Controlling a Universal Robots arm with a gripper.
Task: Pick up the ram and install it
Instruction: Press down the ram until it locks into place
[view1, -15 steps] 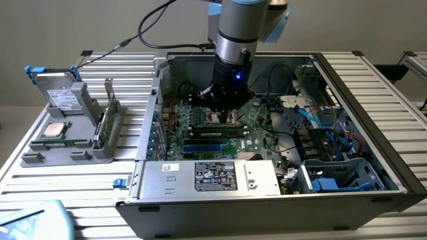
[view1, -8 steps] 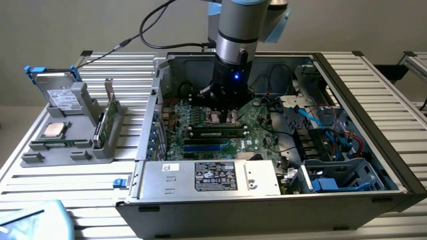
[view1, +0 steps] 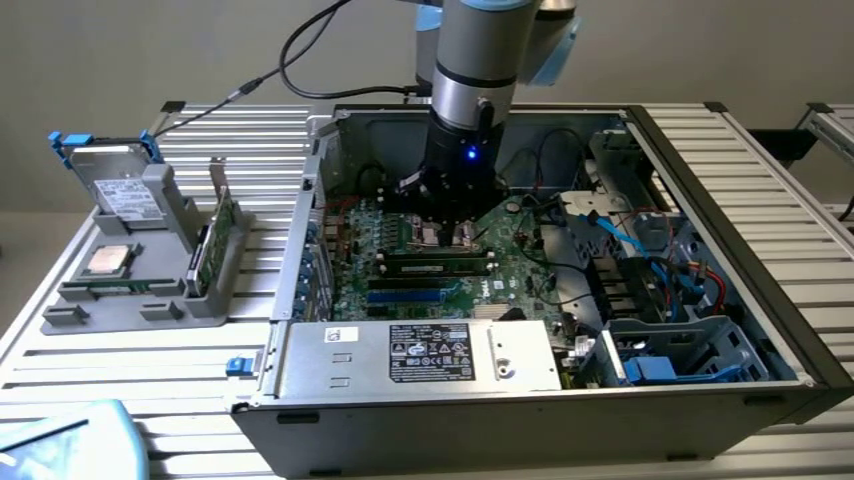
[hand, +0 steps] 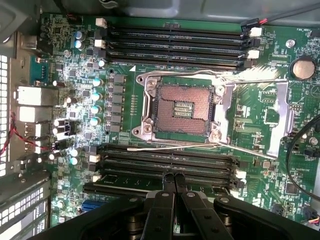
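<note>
RAM, a long, narrow green circuit-board stick with black chips (view1: 430, 266), lies seated lengthwise in a memory slot of the green motherboard (view1: 400, 240) inside the open grey metal computer case (view1: 747, 250), directly below the black two-finger gripper (view1: 447, 235). In the exterior view the silver-and-black robot arm (view1: 474, 70) reaches down into the case, the gripper poised just above the stick. A grey plastic parts holder (view1: 134, 290) with a square silver processor chip (view1: 107, 258) stands outside the case, well apart from the gripper.

In the wrist view the gripper (hand: 174, 179) is clenched, its fingertips pressed together and grasping nothing, resting at the bank of black memory slots (hand: 165, 165). The open, empty processor socket (hand: 182, 107) lies just beyond the fingertips.
</note>
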